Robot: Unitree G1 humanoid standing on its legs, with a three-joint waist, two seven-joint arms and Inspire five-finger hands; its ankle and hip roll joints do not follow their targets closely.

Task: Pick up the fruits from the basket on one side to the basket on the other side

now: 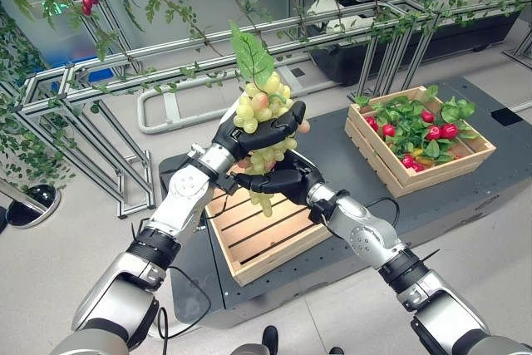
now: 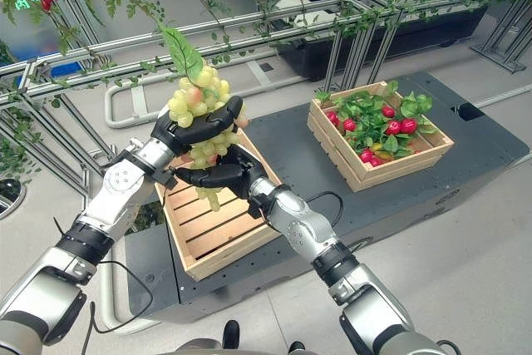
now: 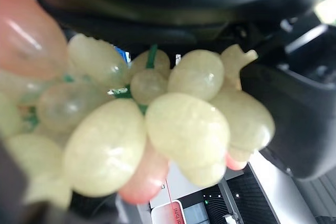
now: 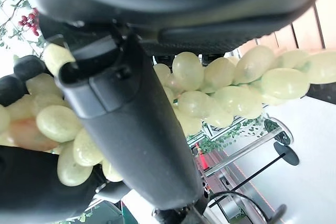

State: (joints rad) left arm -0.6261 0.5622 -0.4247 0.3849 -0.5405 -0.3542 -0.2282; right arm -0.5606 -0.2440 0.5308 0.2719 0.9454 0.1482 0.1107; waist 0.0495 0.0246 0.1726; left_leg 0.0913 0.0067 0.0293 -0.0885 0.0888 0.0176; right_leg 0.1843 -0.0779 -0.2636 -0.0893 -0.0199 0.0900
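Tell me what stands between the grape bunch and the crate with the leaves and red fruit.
Nothing visible does. The left hand holds the grape bunch above the slatted crate. Between it and the leafy crate lies bare dark platform.

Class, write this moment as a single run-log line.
object: grape bunch | left hand: shut on it | right hand: open at it | position: above empty crate | other crate: holds red fruit, leaves

Grape bunch [image 1: 264, 118] above left crate [image 1: 270, 243]; fruit crate [image 1: 420, 143] right.
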